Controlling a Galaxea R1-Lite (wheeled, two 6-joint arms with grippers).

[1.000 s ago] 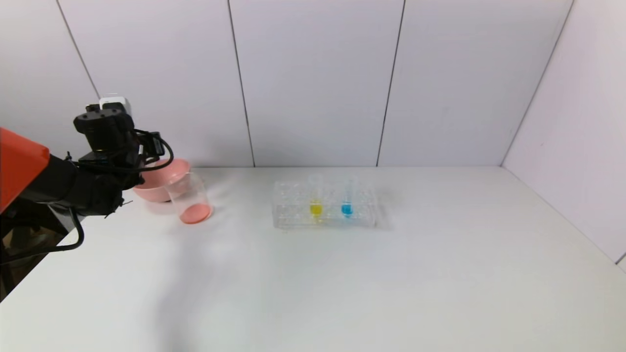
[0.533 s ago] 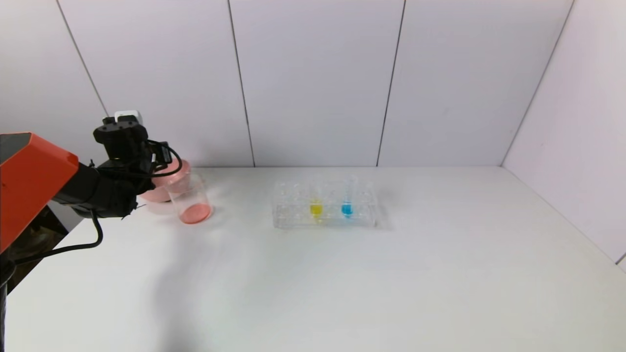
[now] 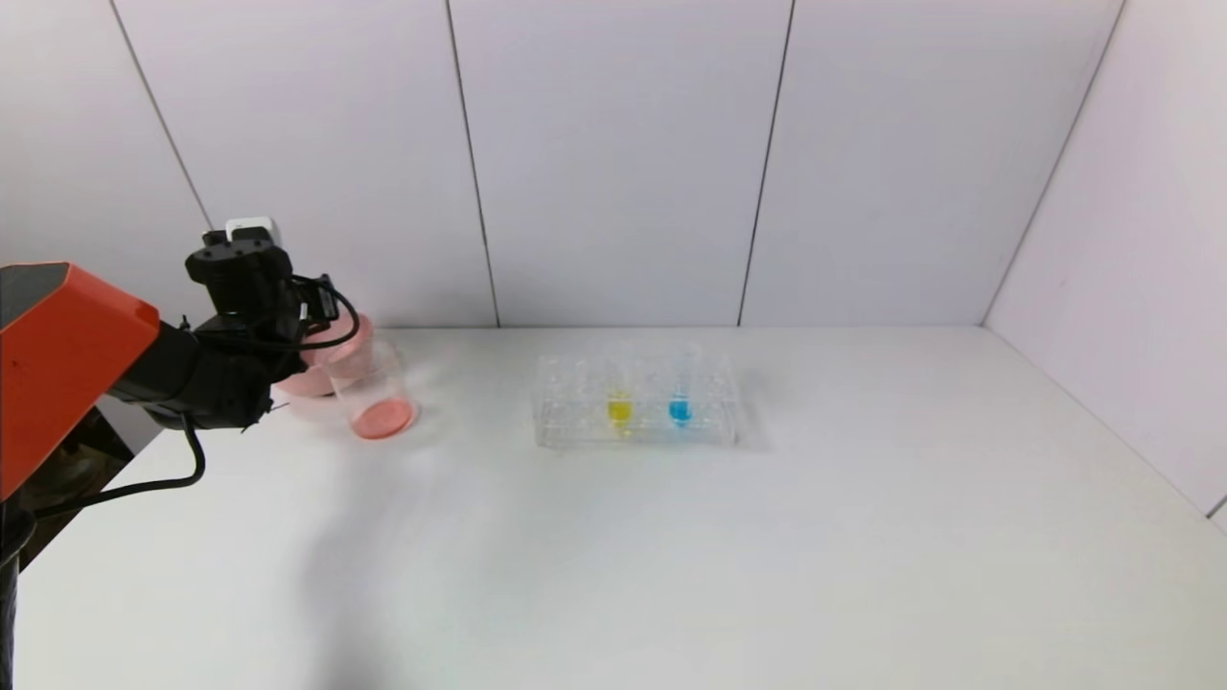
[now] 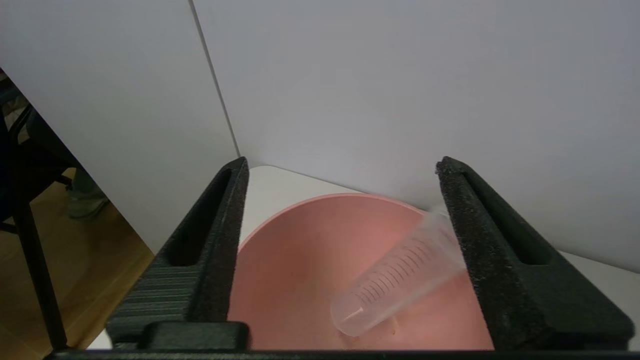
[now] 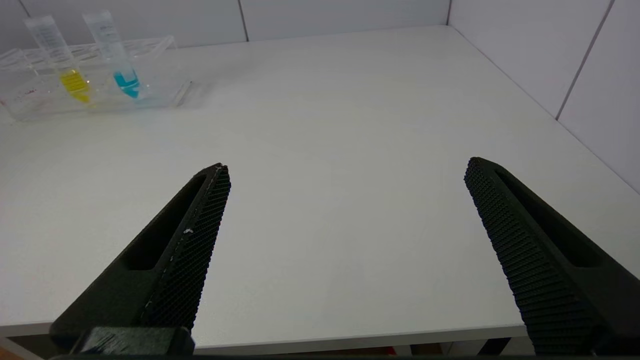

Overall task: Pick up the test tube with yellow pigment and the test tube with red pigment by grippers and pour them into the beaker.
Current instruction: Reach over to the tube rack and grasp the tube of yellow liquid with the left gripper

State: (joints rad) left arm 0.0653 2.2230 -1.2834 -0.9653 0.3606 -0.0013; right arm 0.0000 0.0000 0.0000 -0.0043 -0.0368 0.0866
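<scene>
My left gripper [image 4: 342, 167] is open above the pink bowl [image 4: 280, 260] at the table's far left; in the head view it [image 3: 312, 311] hides most of that bowl. A clear graduated tube [image 4: 395, 285] with no liquid in it lies tilted in the bowl, its upper end blurred beside one finger. The beaker [image 3: 374, 388] stands by the bowl with red-pink liquid at its bottom. The test tube with yellow pigment [image 3: 619, 407] stands in the clear rack [image 3: 575, 422]; it also shows in the right wrist view [image 5: 65, 70]. My right gripper [image 5: 345, 167] is open and empty over the table's near edge.
A tube with blue liquid [image 3: 680, 410] stands in the rack beside the yellow one. White wall panels close the back and right sides. The table's left edge [image 3: 57, 537] drops off beside my left arm.
My left arm has moved forward and a little down, over the pink bowl, and is still moving. The rack and beaker have not moved.
</scene>
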